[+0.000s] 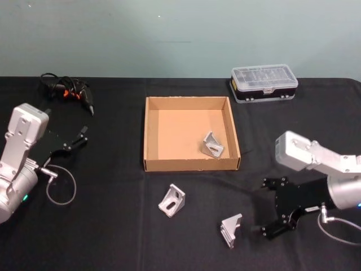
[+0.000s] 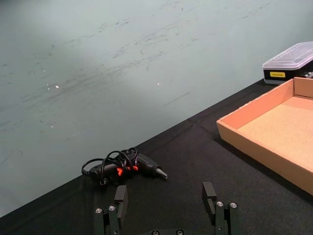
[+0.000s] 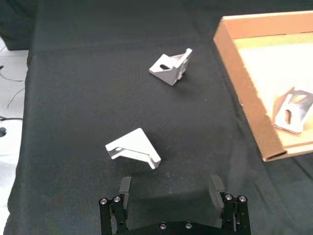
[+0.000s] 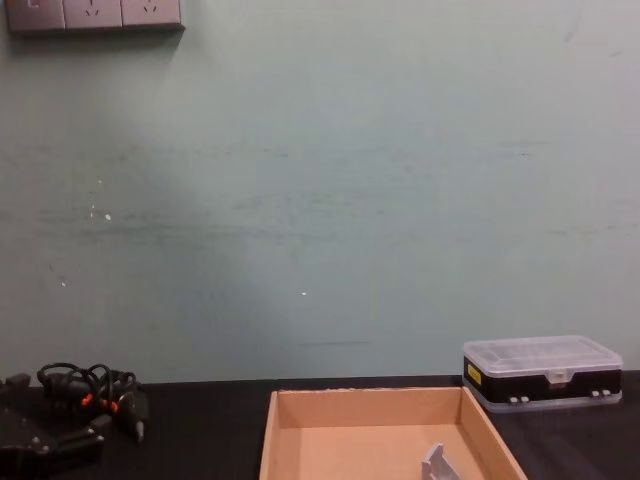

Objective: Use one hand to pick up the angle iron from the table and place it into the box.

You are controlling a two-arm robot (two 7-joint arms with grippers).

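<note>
While hovering low over the front right of the table (image 1: 113,237), points the right hand (image 1: 264,206) leftward off a silver-grey arm entering from the right edge, wrist bent down toward the black surface; spreads its fingers (image 3: 124,188) wide, with nothing between them; faces the nearest angle iron (image 1: 231,230), lying on the table just ahead of the fingertips and apart from them, more in line with the finger nearer the table's front edge than with the gap.

Parks the left hand (image 1: 83,135) at the left side of the table, raised on its upright arm and aimed toward the back wall; fingers apart there too, holding nothing.

Counts three angle irons: the nearest one by the right hand; a second angle iron (image 1: 172,200) farther left on the table, just in front of the box (image 1: 145,135) and not touching it; a third angle iron (image 1: 212,145) inside the box, propped near its front right corner.

Counts one box, open-topped, at the middle of the table; one clear-lidded case (image 1: 264,83) behind its right corner; one black corded tool (image 1: 67,90) at the far left.
</note>
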